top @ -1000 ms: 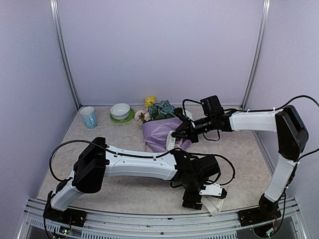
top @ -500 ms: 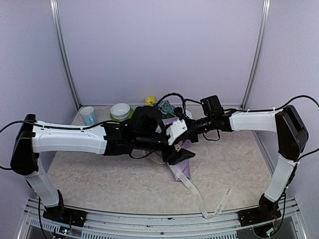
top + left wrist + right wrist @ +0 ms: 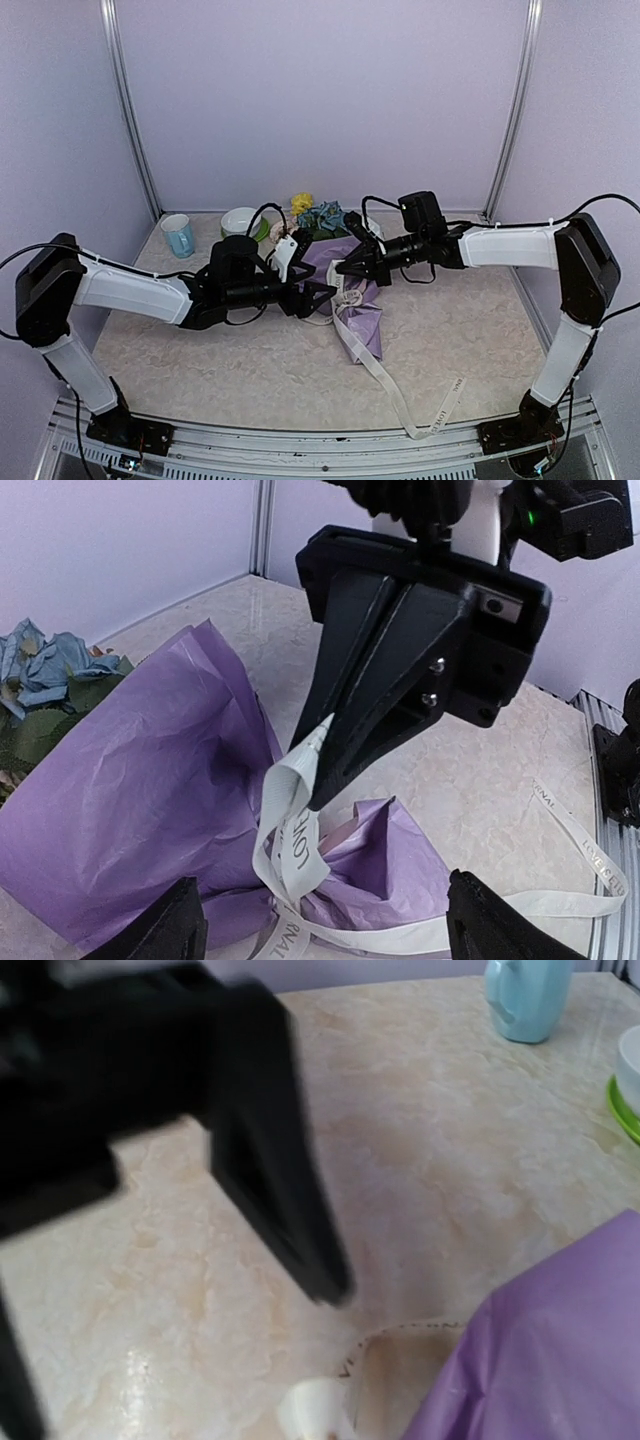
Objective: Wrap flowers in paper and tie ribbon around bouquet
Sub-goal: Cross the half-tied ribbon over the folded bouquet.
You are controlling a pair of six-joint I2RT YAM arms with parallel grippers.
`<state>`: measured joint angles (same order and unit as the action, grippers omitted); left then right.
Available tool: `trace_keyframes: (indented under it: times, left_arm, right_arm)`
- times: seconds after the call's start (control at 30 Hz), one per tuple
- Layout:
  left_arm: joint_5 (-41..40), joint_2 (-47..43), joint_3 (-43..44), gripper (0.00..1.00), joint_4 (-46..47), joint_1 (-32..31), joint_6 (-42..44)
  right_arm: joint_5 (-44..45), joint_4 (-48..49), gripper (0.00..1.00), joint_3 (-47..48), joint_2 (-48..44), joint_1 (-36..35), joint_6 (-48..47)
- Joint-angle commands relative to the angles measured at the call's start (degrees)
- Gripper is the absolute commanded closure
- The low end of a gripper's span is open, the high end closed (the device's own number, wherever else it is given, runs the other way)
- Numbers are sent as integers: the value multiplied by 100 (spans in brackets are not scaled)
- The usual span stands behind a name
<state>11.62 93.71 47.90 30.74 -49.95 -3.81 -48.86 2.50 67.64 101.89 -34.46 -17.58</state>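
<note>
Right jaws clamp the ribbon (image 3: pixel 287 825), left jaws apart; the bouquet (image 3: pixel 367 322) lies heads toward the back wall (image 3: pixel 320 100).

A blurred black shape (image 3: pixel 270 1170) loomed across the upper left, above the marbled table (image 3: pixel 430 1160). Lilac paper (image 3: pixel 550 1360) filled the lower right, and a curl of white ribbon (image 3: pixel 315 1410) lay just beside it. Far back stood a pale blue mug (image 3: pixel 527 998) and a white bowl (image 3: pixel 632 1060) on a green saucer (image 3: pixel 625 1110).
</note>
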Motion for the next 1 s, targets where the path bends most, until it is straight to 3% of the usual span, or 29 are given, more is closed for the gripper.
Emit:
trace_keyframes:
  times: [0.0,0.2,0.47,0.57,0.67,0.77,0.87,0.97]
  left_arm:
    - [80,394,93,20,577,29,-95]
    - [205,1174,861,38,447,23,-204]
    - [186,1329,773,100,871,53,-548]
    - [90,1396,667,100,892,64,-682]
    - [121,1454,499,100,1135,82,-859]
    - [179,1482,391,100,1366,82,-987]
    - [99,1536,387,100,1399,82,-1059]
    - [120,1596,404,100,1388,82,-1095]
  right_arm:
    - [-88,104,100,-83,-224,-84,66]
    - [-80,30,100,-56,-195,-157,1]
    - [113,-164,98,27,-168,-167,27]
    - [539,-380,65,155,-210,-118,236]
    - [991,-706,53,267,-212,36,495]
    - [1376,-1755,54,807,162,96,734]
    - [1410,-2179,76,896,439,84,975]
    - [1431,-1929,82,574,421,35,1180]
